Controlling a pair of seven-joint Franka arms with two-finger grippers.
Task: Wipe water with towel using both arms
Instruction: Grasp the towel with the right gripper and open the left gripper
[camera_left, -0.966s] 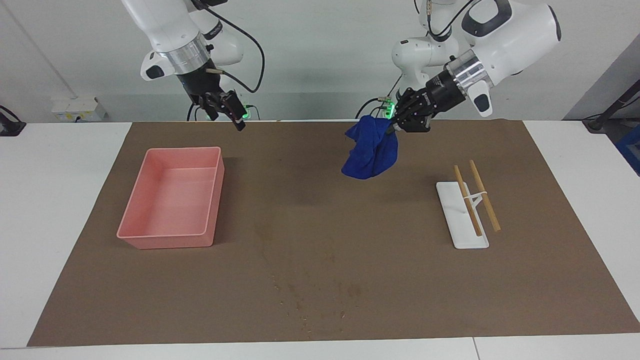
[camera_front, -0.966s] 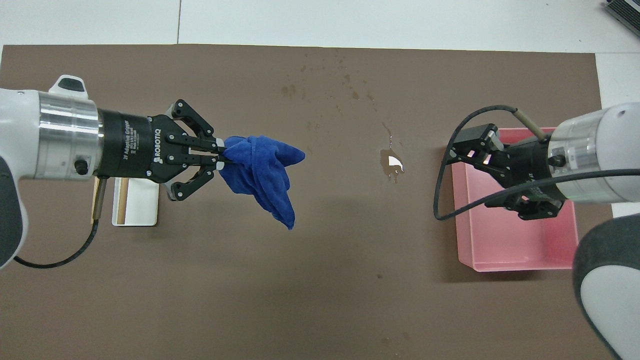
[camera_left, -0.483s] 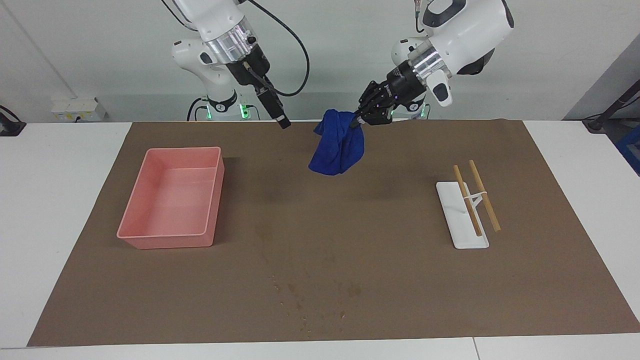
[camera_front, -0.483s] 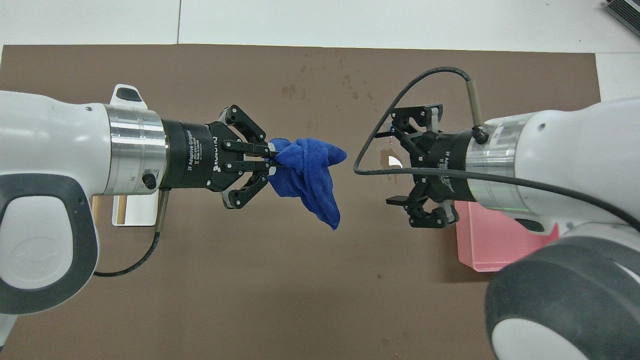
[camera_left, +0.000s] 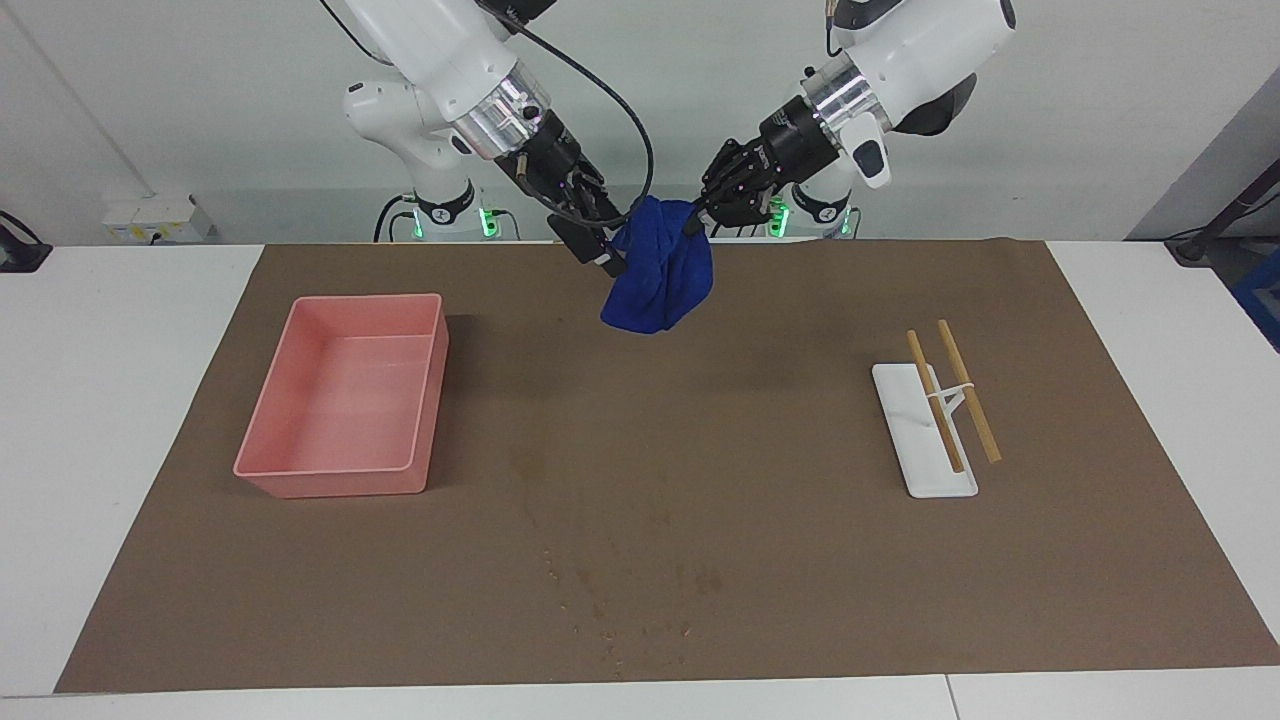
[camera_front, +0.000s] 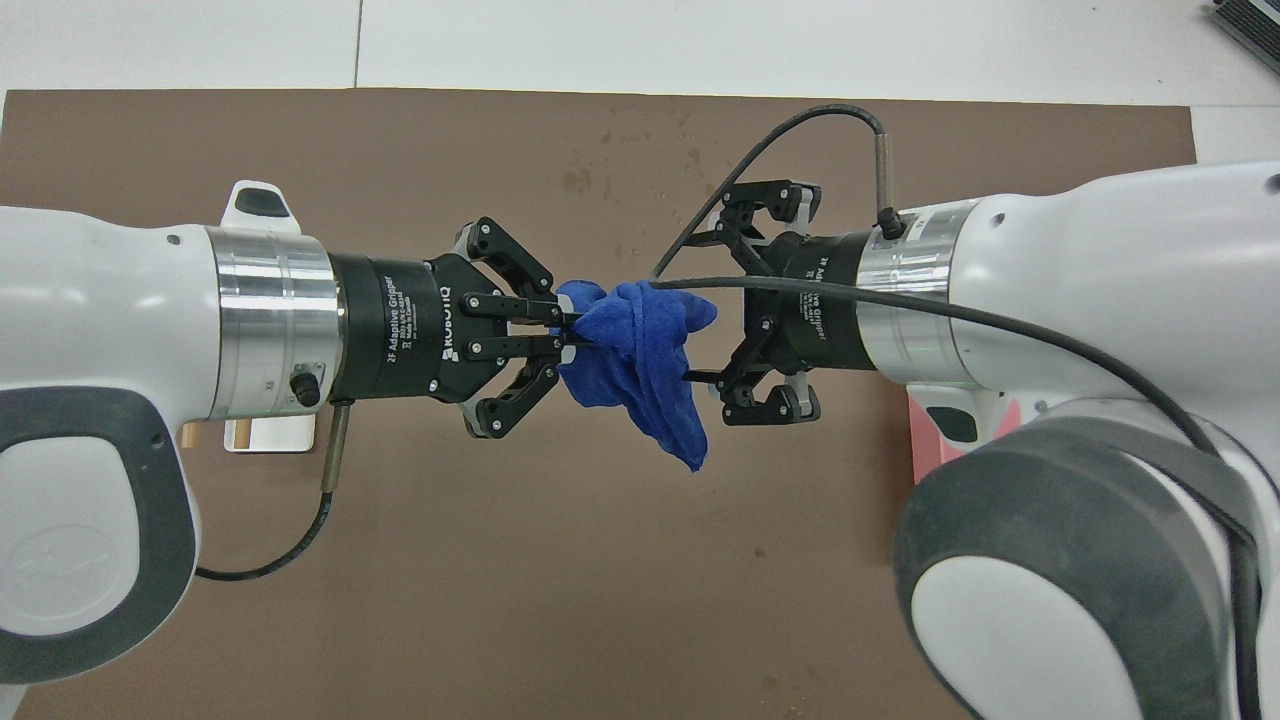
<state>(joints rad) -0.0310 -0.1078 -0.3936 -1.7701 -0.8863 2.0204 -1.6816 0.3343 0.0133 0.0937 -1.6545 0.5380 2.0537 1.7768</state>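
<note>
Towel (camera_left: 660, 275): soft, light, limp blue cloth, hanging in a bunch over the mat near the desk's robot-side edge, mid-length. Best taken at a free hanging fold.
Left gripper (camera_front: 565, 328): fingers pinched on the towel's top.
Right gripper (camera_front: 705, 305): fingers spread wide, now at the cloth; half a second earlier well apart.

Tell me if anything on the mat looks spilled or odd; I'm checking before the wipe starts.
Yes: small dark wet-looking spots dot the brown mat, farther from the robots than the raised towel. The left gripper holds the towel in the air, and the open right gripper is at it. Nothing else stands out.
</note>
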